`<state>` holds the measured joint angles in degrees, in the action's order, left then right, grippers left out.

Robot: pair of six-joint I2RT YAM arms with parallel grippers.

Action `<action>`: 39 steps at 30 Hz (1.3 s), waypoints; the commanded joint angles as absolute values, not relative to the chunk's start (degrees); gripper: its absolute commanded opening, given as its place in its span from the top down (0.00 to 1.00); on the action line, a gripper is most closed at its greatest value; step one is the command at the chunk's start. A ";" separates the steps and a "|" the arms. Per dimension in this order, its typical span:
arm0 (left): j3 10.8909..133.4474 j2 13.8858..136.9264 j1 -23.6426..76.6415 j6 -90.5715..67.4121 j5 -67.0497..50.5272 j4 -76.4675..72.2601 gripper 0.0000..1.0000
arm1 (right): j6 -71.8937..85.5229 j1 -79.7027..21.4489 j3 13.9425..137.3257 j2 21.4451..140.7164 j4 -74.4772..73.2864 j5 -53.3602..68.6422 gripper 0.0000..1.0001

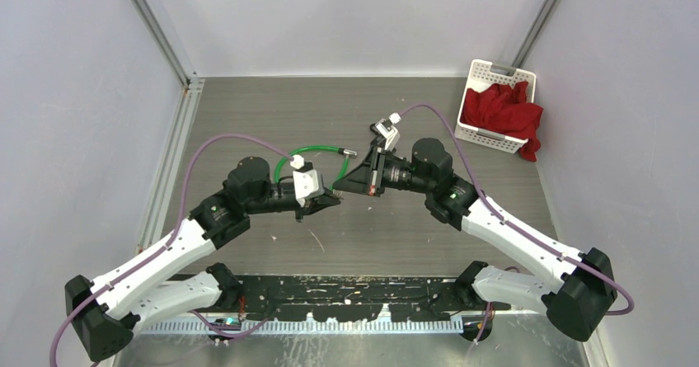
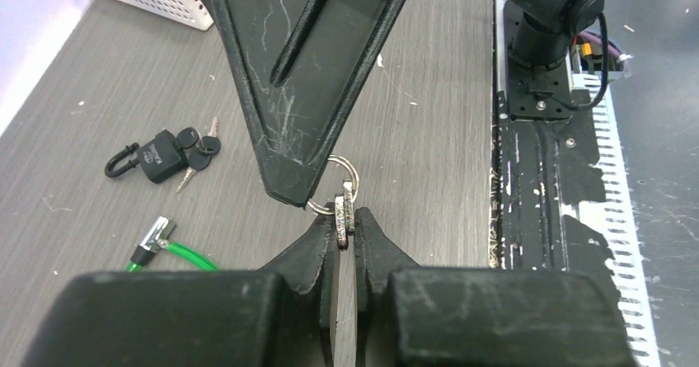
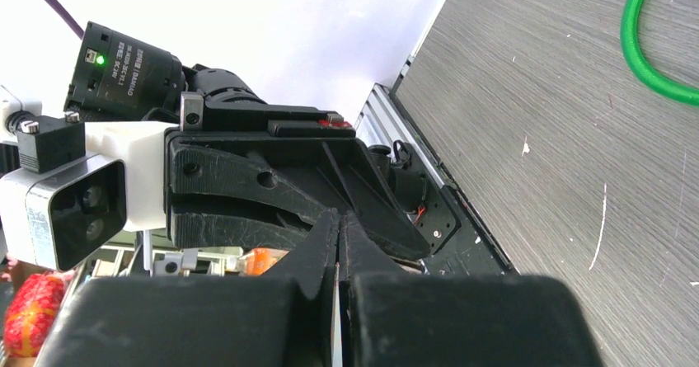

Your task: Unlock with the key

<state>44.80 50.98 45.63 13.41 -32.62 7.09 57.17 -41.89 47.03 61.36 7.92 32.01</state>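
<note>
My left gripper (image 2: 350, 218) is shut on a small silver key (image 2: 347, 204), held edge-on above the table. A key ring (image 2: 347, 167) hangs on the key. My right gripper (image 2: 284, 190) comes in from the right, shut, with the ring pinched at its tip. In the top view both grippers, left (image 1: 328, 203) and right (image 1: 339, 185), meet tip to tip at mid-table. A black padlock (image 2: 158, 156) with two black-headed keys (image 2: 198, 144) lies on the table behind the right gripper. In the right wrist view the right gripper (image 3: 340, 218) is shut.
A green cable (image 1: 314, 154) with a metal end (image 2: 153, 235) loops behind the grippers. A white basket (image 1: 494, 74) holding red cloth (image 1: 503, 113) stands at the back right. The black base rail (image 1: 346, 297) runs along the near edge.
</note>
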 commanded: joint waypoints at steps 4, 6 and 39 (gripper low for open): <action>47.13 48.07 45.44 15.67 -34.37 7.79 0.99 | 53.22 -42.10 48.05 59.14 6.77 28.98 0.99; 46.96 47.50 45.37 15.73 -34.17 8.90 1.00 | 51.84 -42.10 48.26 58.82 4.92 28.22 0.99; 50.01 47.12 45.42 40.96 -32.87 20.01 1.00 | 39.51 -41.59 56.54 58.50 -9.48 29.54 0.53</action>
